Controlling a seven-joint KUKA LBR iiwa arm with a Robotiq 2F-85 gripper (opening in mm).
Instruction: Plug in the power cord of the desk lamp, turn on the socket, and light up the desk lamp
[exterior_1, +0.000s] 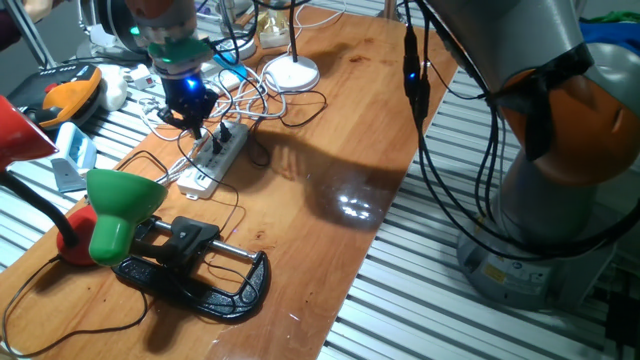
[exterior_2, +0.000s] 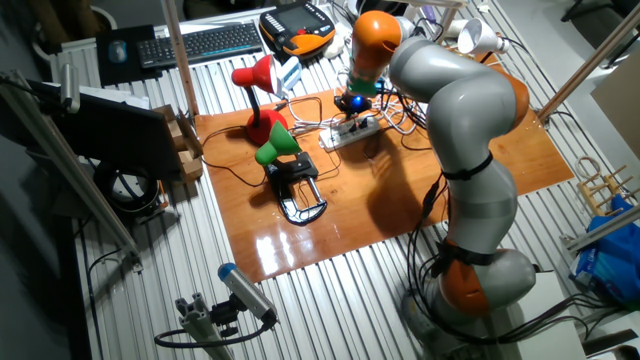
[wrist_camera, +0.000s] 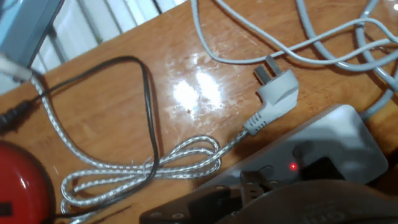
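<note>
The desk lamp (exterior_1: 120, 205) with its green shade stands on a black clamp base (exterior_1: 195, 270) at the near left of the table; its shade looks bright green. It also shows in the other fixed view, desk lamp (exterior_2: 275, 143). The white socket (exterior_1: 215, 160) lies behind it, with a black plug (exterior_1: 226, 133) sitting in it. My gripper (exterior_1: 196, 122) hangs just over the socket's far end, fingers together and empty. In the hand view a red light (wrist_camera: 293, 166) glows on the socket (wrist_camera: 339, 140), and the black power cord (wrist_camera: 146, 93) loops across the wood.
A loose white plug (wrist_camera: 277, 93) and a silver braided cable (wrist_camera: 155, 165) lie beside the socket. A red-shaded lamp (exterior_1: 25, 135) stands at the left and a white round-based lamp (exterior_1: 292, 72) behind. White cables (exterior_1: 250, 95) tangle around the socket's far end.
</note>
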